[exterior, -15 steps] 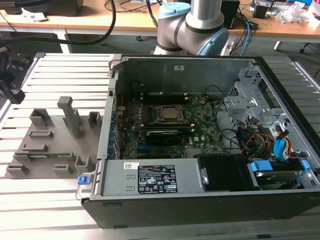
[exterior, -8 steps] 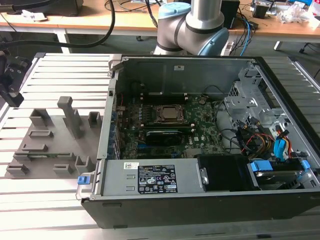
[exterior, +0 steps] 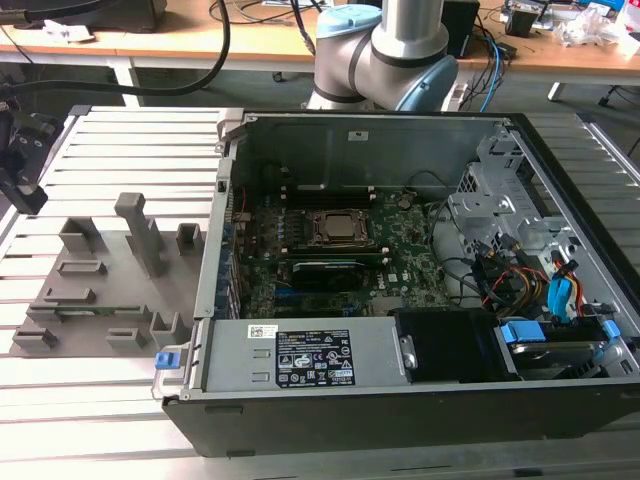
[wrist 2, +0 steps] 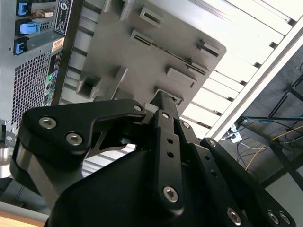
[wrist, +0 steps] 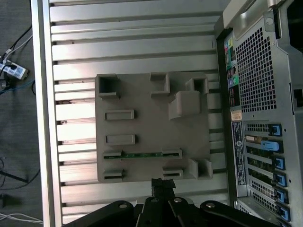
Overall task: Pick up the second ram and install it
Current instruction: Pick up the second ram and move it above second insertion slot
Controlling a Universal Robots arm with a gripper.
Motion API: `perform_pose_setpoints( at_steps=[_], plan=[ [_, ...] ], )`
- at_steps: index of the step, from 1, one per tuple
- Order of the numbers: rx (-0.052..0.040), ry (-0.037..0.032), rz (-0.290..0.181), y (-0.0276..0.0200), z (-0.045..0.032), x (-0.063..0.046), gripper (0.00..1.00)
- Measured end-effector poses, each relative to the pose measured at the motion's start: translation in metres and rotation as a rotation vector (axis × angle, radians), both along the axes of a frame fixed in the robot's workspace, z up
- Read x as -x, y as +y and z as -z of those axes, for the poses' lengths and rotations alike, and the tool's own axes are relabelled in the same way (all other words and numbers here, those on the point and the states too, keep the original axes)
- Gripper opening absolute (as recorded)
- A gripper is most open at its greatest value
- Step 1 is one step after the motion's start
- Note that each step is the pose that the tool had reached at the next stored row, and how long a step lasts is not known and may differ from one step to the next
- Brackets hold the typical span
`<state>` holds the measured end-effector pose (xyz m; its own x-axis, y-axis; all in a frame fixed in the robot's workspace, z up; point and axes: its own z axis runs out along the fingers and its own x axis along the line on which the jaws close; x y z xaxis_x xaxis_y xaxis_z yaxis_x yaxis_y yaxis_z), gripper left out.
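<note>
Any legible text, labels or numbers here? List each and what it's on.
Nothing reads; all print is too small or blurred.
White sticker on the power supply, exterior view: unreadable.
Dark label beside it: unreadable.
Coloured stickers on the case rear, first wrist view: unreadable.
Label strip on the case rear, second wrist view: unreadable.
Ram in the fixture: no print visible.

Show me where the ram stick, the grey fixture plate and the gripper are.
second ram (wrist: 142, 154), first wrist view, middle of the green strip.
grey fixture plate (wrist: 151, 120), first wrist view, bare flat surface.
gripper (wrist: 163, 182), first wrist view, its tip.
</note>
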<state>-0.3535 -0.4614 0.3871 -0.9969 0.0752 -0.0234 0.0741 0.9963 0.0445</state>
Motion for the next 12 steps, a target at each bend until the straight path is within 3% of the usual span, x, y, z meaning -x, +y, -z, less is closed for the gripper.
perform_pose_setpoints(
  at_steps=[4, 8, 10, 12],
  plan=[
    [0.0001, 0.0001, -0.023, 0.0000, -0.0001, 0.0001, 0.11],
    [0.0000, 0.0001, -0.100, 0.0000, 0.0000, 0.0000, 0.11],
    [0.0000, 0.0000, -0.171, 0.0000, 0.0000, 0.0000, 0.11],
    [0.0000, -0.0001, -0.211, 0.0000, 0.0000, 0.0000, 0.11]
  ],
)
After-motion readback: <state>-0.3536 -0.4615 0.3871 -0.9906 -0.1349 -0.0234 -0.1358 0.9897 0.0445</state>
